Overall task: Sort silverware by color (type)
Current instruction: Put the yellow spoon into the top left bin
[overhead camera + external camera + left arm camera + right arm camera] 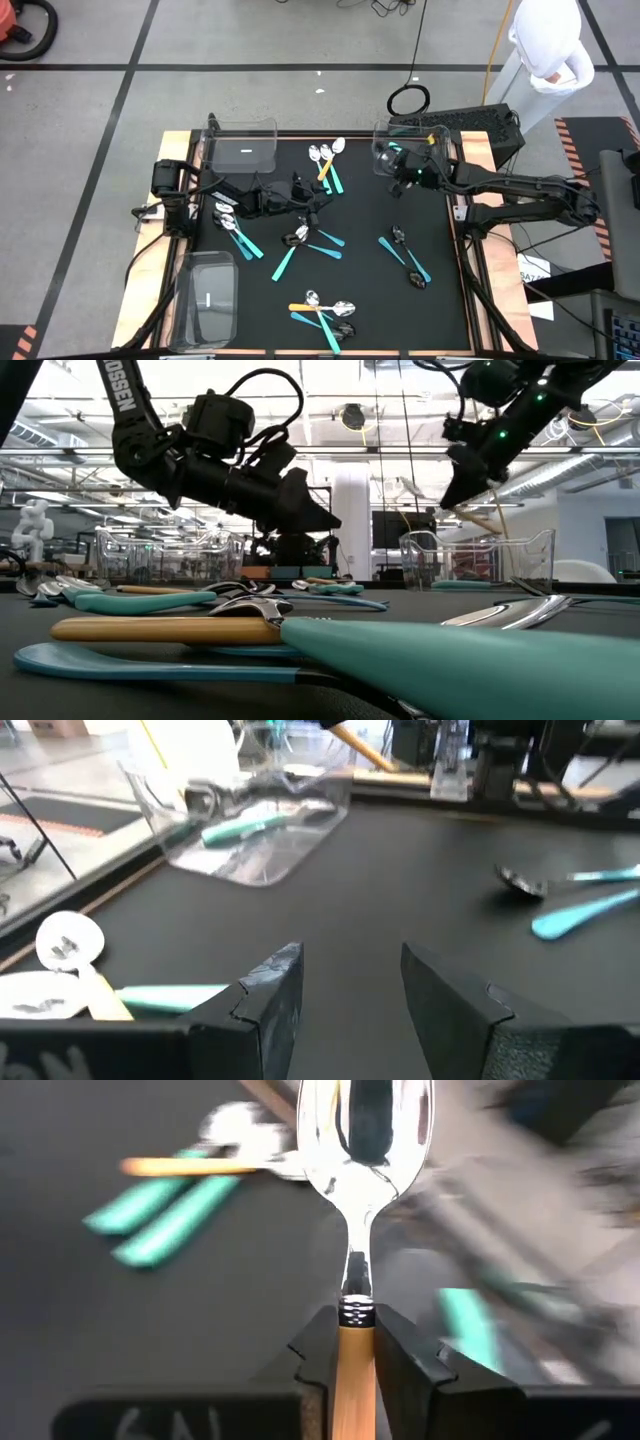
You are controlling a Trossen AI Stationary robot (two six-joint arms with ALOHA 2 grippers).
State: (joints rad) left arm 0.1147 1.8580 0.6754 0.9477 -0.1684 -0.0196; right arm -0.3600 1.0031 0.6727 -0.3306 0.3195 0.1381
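Note:
Small spoons with teal or orange handles lie in groups on the black mat (365, 215): a far group (326, 160), a left group (236, 232), a middle group (308, 240), a right group (405, 255) and a near group (325, 315). My right gripper (392, 165) (355, 1335) is over the near-left corner of the far-right clear bin (410, 148), shut on an orange-handled spoon with a silver head (365, 1140). My left gripper (318, 203) (345, 990) hovers open above bare mat between the far and middle groups. My right gripper pinches the spoon's orange handle between its two fingers, at the head end just behind the silver collar (355, 1342). The spoon lies along the fingers, its silver head sticking out ahead of them. It is lifted clear of the mat.
Two more clear bins stand at the far-left (242, 148) and near-left (208, 300) of the table. The far-right bin (250, 825) holds a teal-handled utensil. A white chair (550, 45) stands beyond the far-right corner. Bare mat lies between the groups.

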